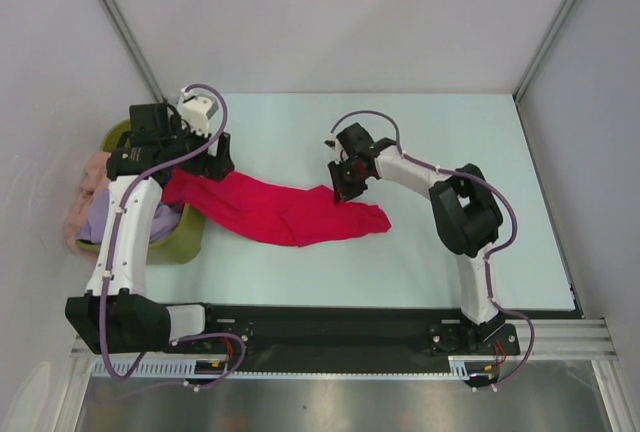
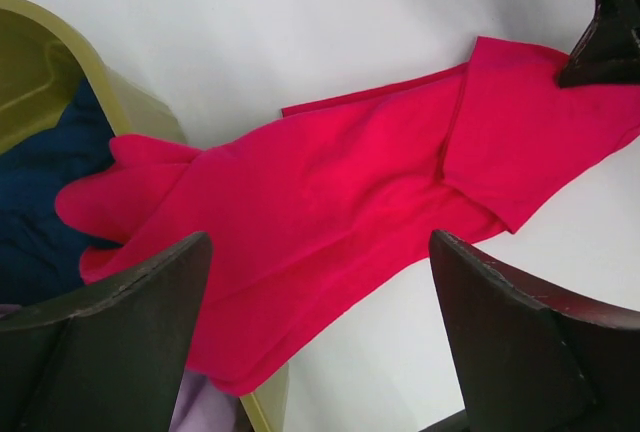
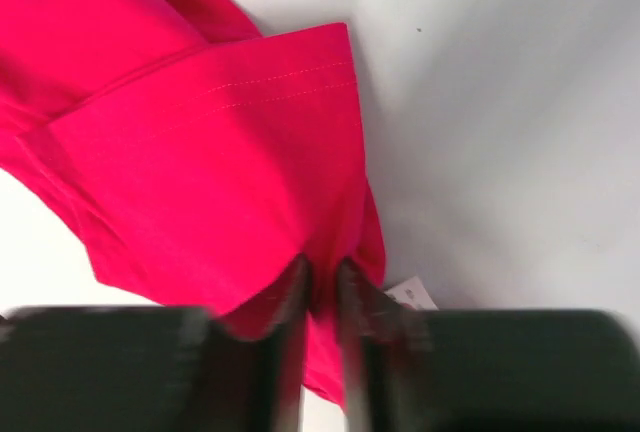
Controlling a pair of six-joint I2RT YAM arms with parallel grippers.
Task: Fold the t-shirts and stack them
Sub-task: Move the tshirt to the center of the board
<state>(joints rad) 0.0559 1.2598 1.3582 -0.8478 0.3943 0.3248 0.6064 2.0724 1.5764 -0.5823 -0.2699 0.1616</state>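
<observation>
Top external: tub w/ pastel tees; red tee trails out, R claw pinching; L claw wide.

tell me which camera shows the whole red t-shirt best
Top external: the entire red t-shirt shows, stretched across the table from the olive tub to the right gripper. The left wrist view shows most but cuts off its far end; the right wrist view shows only a hemmed part pinched by that gripper.
</observation>
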